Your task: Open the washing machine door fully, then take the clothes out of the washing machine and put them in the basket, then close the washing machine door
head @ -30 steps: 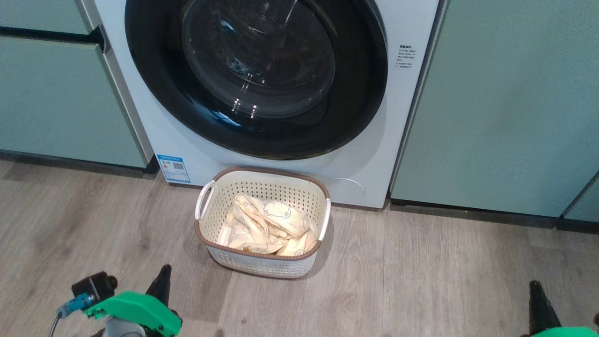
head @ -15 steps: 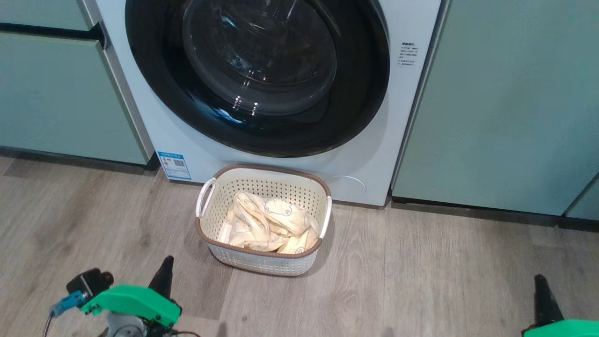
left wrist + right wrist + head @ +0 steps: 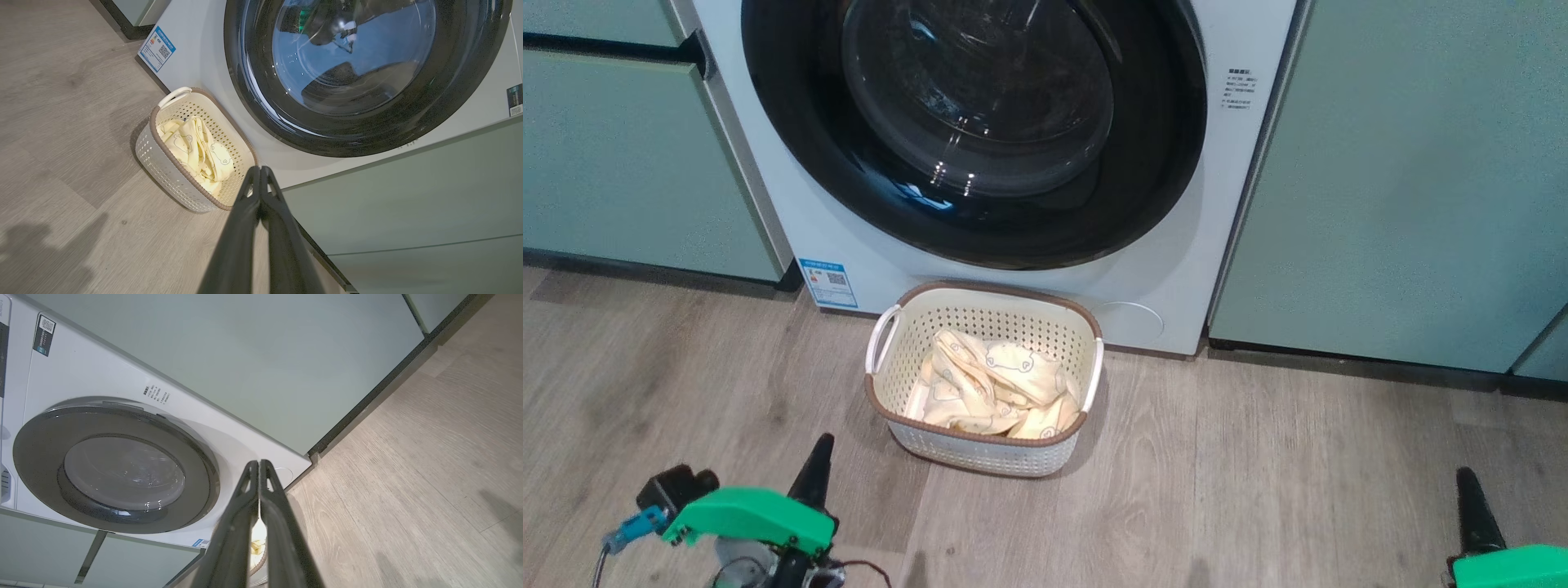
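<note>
- The large round washing machine door (image 3: 976,106), with a wide glossy black rim and domed clear glass, sits shut and flush against the white front-loading washing machine (image 3: 1176,269).
- The soft pale yellow clothes (image 3: 992,384), printed with faint outlined animal faces, lie bunched inside the small cream perforated plastic basket (image 3: 980,459) with a brown rim. The basket stands on the grey wood-grain floor (image 3: 1258,490), just in front of the washer and below the door.
- The left gripper (image 3: 260,170) has its two long dark fingers pressed together on nothing. In the head view it sits low and to the left, apart from the basket.
- The right gripper (image 3: 259,463) is likewise pinched closed and empty, apart from both machine and basket.
- From how things lie, all three steps look done. No fabric can be made out behind the glass, though reflections hide much of the drum.
- The clothes are probably light and limp. A pinch on a raised fold at the top of the heap would likely lift them, with loose ends liable to drape over the rim.
- The basket looks light and fairly stiff, and its two white handles (image 3: 880,339) are the natural holds. A push on a wall would probably slide it.
- The door looks rigid, and its glossy rim would likely be slippery to closed fingers. No pull recess can be told for certain.
</note>
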### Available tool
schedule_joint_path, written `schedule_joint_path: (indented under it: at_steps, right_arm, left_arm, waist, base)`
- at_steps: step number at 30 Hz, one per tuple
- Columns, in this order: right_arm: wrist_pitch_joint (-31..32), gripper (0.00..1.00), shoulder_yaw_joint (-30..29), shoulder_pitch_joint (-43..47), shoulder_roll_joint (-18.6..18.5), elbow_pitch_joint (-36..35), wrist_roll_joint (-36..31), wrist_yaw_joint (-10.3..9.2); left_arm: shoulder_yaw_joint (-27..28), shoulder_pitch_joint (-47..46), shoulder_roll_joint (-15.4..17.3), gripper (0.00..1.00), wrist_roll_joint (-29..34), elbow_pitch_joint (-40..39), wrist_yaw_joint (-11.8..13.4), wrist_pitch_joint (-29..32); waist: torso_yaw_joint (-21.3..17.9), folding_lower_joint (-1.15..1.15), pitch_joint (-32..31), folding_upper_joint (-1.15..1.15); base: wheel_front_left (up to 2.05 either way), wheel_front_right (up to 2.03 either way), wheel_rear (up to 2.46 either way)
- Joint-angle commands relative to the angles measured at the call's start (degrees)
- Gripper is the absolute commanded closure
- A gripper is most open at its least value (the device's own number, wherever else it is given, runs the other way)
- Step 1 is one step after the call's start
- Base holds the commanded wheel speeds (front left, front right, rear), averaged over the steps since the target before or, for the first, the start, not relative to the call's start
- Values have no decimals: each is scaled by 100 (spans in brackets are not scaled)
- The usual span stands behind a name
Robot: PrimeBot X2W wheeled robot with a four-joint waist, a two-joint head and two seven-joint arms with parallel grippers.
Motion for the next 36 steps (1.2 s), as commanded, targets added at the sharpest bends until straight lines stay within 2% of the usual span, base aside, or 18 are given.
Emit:
schedule_joint_path:
  at_steps: [1,36]
  right_arm:
    - [53,100,23,-335,-79,-214,169,10]
    - [641,100,-65,-613,-96,-382,2395,16]
  left_arm:
    - [186,-215,42,100,-148,-251,-5,47]
    - [468,-144,-185,100,-2061,-954,-7,637]
  waist:
    - [2,0,5,0]
    - [51,0,132,0]
  base:
    - [0,0,0]
    - [0,0,0]
